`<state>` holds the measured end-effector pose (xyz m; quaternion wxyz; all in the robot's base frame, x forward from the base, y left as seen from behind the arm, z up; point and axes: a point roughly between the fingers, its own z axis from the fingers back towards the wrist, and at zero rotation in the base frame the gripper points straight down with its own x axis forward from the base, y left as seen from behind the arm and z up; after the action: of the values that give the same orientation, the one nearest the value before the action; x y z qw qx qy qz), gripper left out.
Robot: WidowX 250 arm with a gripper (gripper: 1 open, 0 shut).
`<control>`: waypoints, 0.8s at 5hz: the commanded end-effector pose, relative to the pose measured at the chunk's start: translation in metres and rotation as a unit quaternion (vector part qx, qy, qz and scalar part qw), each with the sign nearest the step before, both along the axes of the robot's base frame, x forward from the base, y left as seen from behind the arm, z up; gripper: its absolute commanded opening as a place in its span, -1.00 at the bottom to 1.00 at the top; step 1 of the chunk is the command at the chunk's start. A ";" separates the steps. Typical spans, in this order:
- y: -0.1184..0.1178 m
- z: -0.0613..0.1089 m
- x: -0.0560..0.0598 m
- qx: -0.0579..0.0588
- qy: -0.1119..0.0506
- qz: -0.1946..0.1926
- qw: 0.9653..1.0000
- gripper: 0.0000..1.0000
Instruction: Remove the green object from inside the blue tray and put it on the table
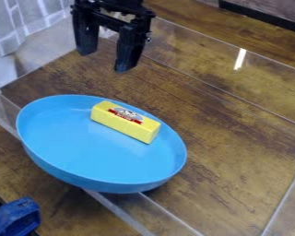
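Observation:
The green object (124,122) is a small block that looks bright yellow, with a red-and-white label on top. It lies inside the blue tray (64,152), a shallow oval dish on the table (224,120). My gripper (107,51) hangs above the table beyond the tray's far rim, pointing down. Its two dark fingers stand apart with nothing between them, and it is clear of both the block and the tray.
Clear acrylic panels edge the tabletop at the left and front (8,101). A dark blue plastic thing (12,218) sits at the bottom left, outside the panel. Bare glossy wood stretches right of the tray.

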<state>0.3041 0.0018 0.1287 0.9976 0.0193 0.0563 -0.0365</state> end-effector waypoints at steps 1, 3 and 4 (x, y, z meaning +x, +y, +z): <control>0.002 0.012 0.006 -0.006 -0.021 0.003 1.000 1.00; 0.001 0.014 0.005 -0.013 -0.017 0.011 1.000 1.00; 0.001 0.018 0.004 -0.015 -0.019 0.016 1.000 1.00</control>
<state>0.3013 -0.0029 0.1258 0.9968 0.0043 0.0744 -0.0294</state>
